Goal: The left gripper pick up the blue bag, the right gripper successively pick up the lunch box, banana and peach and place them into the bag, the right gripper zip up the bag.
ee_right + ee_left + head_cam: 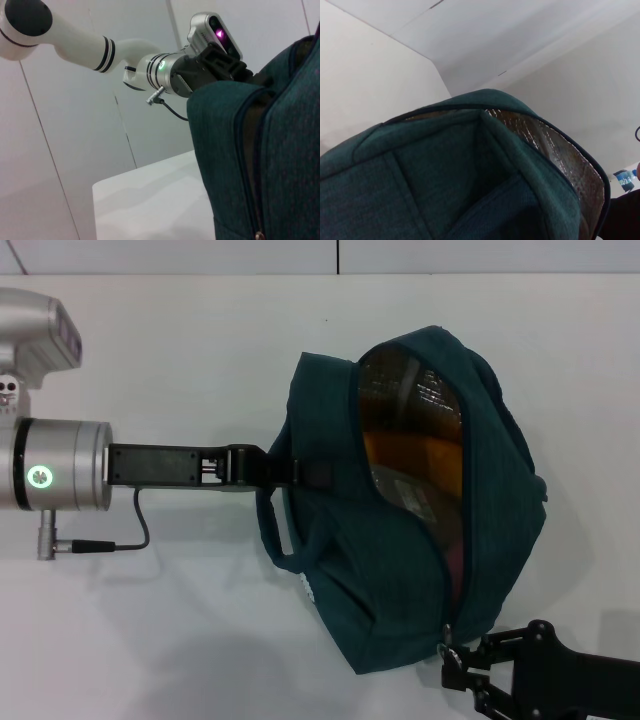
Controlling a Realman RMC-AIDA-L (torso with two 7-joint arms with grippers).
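- White tabletop (180, 360) fills the head view, with a pale wall behind it.
- Left gripper (285, 472) is clamped on a handle strap of the blue bag (400, 570), its fingers closed around the dark strap at the bag's left side; its black body and silver wrist reach in from the left.
- Right gripper (458, 662) sits at the bag's lower corner, fingertips closing right at the silver zipper pull (447, 648); its arm comes in from the lower right.
- The bag rests on the table, its zipper mostly open along a curved seam.
- Through the opening the silvery lining (400, 380) shows, with something orange-yellow and a sliver of pink inside; which items these are cannot be told.
- The same handle (275, 540) strap droops below the left gripper.
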